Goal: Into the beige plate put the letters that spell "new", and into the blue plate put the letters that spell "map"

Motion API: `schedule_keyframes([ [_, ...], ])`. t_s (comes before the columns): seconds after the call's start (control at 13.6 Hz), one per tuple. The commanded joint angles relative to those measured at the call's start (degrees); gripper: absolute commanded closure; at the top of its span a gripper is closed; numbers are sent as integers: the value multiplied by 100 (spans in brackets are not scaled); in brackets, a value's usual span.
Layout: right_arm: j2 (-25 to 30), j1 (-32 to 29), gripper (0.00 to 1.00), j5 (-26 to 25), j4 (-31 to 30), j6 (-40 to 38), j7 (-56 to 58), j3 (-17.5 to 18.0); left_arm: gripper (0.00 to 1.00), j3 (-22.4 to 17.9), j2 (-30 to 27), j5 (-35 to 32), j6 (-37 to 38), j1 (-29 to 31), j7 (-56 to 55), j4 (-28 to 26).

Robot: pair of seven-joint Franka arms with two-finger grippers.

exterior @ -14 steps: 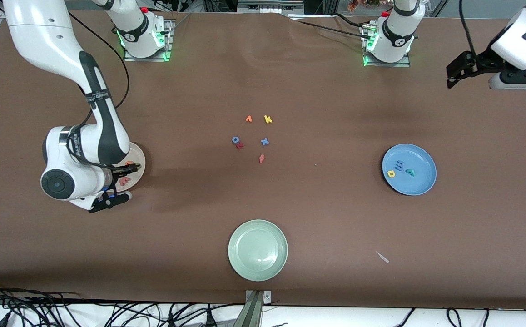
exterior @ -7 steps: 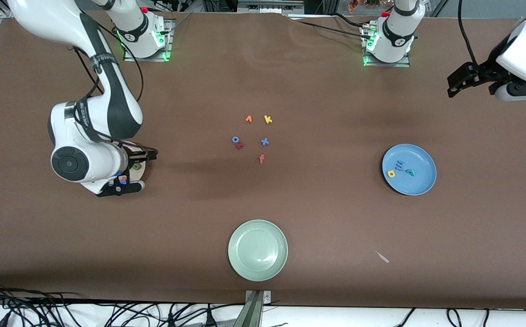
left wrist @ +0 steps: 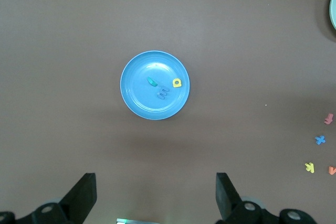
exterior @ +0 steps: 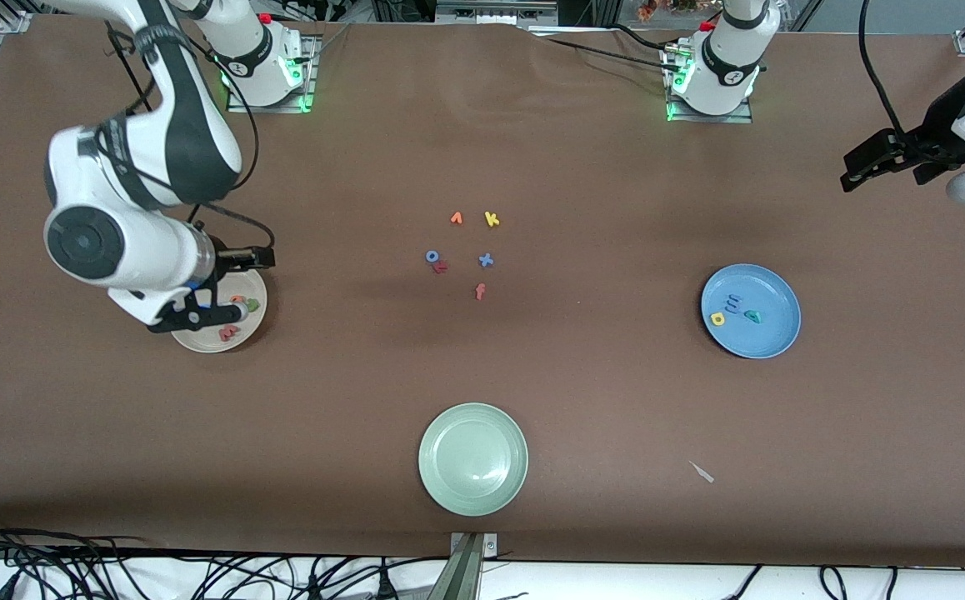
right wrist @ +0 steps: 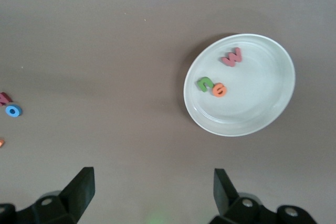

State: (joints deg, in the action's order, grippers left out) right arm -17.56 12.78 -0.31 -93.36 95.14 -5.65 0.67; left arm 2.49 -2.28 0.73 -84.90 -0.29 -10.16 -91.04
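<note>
The beige plate [exterior: 199, 340] lies toward the right arm's end of the table. It holds the green n [exterior: 252, 305], the orange e [exterior: 237, 298] and the pinkish-red w [exterior: 228, 333]. My right gripper [exterior: 254, 285] hangs open and empty over that plate's rim; its wrist view shows the plate [right wrist: 257, 103], n [right wrist: 205, 83], e [right wrist: 219, 90] and w [right wrist: 231, 56]. The blue plate [exterior: 772, 333] lies toward the left arm's end, holding the blue m [exterior: 734, 300], yellow letter [exterior: 717, 318] and teal letter [exterior: 752, 316]. My left gripper [exterior: 882, 165] is open, high over the table's end.
Loose letters lie mid-table: orange v [exterior: 456, 218], yellow k [exterior: 492, 219], blue o [exterior: 432, 256], a red letter [exterior: 440, 267], blue x [exterior: 486, 260], orange-red f [exterior: 480, 291]. A pale green plate [exterior: 472, 458] lies nearest the front camera, a white scrap [exterior: 702, 472] beside it.
My right gripper has lifted off the beige plate and its jaws have spread a little wider, uncovering the green n on the plate. The left arm has drifted toward the table's end.
</note>
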Motion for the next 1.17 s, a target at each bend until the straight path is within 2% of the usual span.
schedule_keyframes([
  [0.0,1078,-179,0,40,-982,339,81,30,0,-12,123,103,105,-6,-30,201],
  [0.29,1773,-635,0,66,-807,-424,99,39,0,-12,123,59,87,12,-12,201],
  [0.66,1827,-839,0,268,-16,-1383,99,-49,0,-12,132,76,61,65,-12,192],
  [1.1,1836,-839,0,295,-16,-1384,81,-190,0,-29,132,76,61,82,-3,192],
])
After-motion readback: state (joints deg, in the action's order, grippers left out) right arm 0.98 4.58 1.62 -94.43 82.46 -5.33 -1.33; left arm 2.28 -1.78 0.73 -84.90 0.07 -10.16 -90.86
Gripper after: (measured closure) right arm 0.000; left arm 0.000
